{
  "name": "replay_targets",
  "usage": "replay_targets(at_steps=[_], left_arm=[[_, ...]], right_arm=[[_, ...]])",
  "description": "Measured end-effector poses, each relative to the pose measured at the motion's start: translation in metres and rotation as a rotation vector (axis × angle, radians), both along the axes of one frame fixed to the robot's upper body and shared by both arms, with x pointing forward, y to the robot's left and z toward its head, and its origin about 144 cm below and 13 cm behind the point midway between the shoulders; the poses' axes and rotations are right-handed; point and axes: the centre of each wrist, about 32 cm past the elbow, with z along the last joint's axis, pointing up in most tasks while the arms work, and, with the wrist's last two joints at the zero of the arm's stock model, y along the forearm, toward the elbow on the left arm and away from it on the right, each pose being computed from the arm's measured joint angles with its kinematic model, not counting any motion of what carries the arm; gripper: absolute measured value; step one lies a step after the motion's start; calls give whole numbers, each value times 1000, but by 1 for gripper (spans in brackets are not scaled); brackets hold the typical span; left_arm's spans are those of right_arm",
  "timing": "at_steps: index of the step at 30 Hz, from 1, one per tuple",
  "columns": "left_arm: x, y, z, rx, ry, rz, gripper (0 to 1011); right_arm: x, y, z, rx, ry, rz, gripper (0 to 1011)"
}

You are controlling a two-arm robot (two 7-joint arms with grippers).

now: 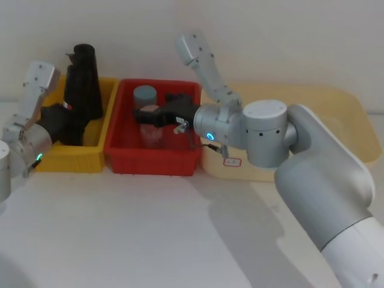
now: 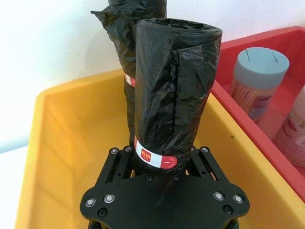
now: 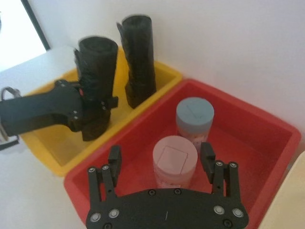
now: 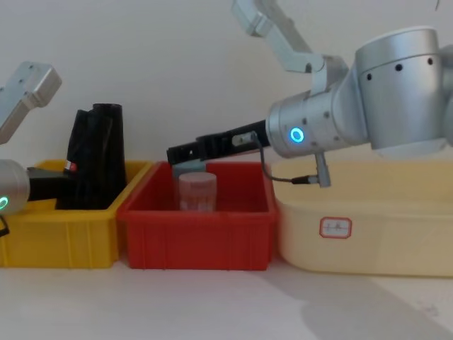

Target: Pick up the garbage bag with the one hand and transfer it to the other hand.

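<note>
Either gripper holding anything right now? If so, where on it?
Left gripper clamps the garbage bag on its lower part, at the red-marked band. Right gripper is open, holding nothing, above the red bin.

Our black two-finger left gripper (image 2: pixel 159 152) clasps the garbage bag (image 2: pixel 174 90) at its base.
We see the tall black matte plastic roll upright in the yellow plastic bin (image 2: pixel 62 143), a second black roll (image 2: pixel 121 24) just behind it; a grey-capped jar (image 2: pixel 262 64) stands in the neighbouring red bin (image 2: pixel 286 34).
</note>
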Motion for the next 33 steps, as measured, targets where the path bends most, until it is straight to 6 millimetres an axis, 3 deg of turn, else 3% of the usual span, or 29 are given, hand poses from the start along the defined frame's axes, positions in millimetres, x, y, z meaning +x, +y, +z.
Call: replay_targets(at_steps=[11,33], left_arm=[[0,0,0,0,0,0,390],[0,0,0,0,1,0,390]], right_arm=[[12,9,-15,-55,33,-16,1001],[35,19,-21,-123,49,-39,1001]])
